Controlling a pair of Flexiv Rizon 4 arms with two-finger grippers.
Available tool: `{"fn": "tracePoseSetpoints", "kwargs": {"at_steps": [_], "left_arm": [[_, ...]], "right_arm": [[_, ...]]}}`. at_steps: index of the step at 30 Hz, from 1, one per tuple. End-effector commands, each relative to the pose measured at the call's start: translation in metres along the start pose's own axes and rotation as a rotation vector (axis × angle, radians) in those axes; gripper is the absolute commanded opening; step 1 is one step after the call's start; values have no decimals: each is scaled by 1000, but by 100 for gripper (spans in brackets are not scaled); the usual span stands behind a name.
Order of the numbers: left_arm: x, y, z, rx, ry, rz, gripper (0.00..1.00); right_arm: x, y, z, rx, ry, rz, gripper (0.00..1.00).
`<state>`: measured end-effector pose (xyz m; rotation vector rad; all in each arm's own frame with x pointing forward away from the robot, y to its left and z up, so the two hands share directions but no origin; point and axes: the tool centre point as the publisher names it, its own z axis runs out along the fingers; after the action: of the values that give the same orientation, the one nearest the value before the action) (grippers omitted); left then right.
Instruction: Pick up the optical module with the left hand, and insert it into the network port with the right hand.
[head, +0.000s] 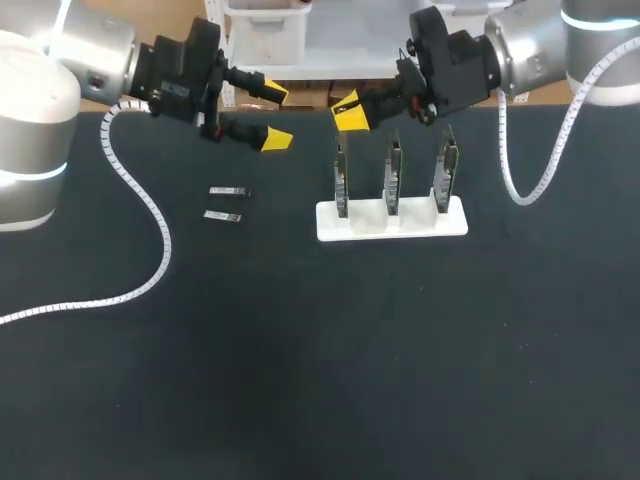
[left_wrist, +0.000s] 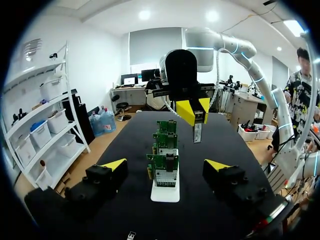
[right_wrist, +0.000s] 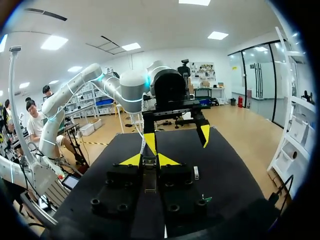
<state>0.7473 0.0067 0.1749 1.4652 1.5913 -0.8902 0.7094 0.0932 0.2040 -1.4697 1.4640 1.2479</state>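
My right gripper (head: 348, 110) hangs above the left end of the card stand, shut on a small silver optical module (right_wrist: 149, 176) that shows between its yellow tips (right_wrist: 133, 160). In the left wrist view the held optical module (left_wrist: 197, 133) points down from the right gripper (left_wrist: 192, 111) beside the row of cards. Three green network cards (head: 392, 175) stand upright in a white stand (head: 455, 222). My left gripper (head: 277, 116) is open and holds nothing, in the air left of the stand, facing the right gripper. Two more modules (head: 228, 191) lie on the cloth below it.
The table is covered with a black cloth (head: 320, 380). White spiral cables (head: 150, 215) trail from both arms, the left one lying across the cloth. The second loose module (head: 222, 216) lies just in front of the first.
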Motion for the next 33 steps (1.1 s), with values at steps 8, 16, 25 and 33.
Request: {"fn": "tracePoseSetpoints", "kwargs": {"at_steps": [8,16,25,33], "left_arm": [[0,-1,1,-3,4,-2,100],[0,-1,1,-3,4,-2,100],[0,-1,1,-3,4,-2,100],[0,-1,1,-3,4,-2,100]], "right_arm": [[11,-18,-7,10,35,23,0],[19,-23,-6,-3,35,41,0],[11,-26,4,-25,32,17,0],[3,-38,7,-31,50,-5,0]]}}
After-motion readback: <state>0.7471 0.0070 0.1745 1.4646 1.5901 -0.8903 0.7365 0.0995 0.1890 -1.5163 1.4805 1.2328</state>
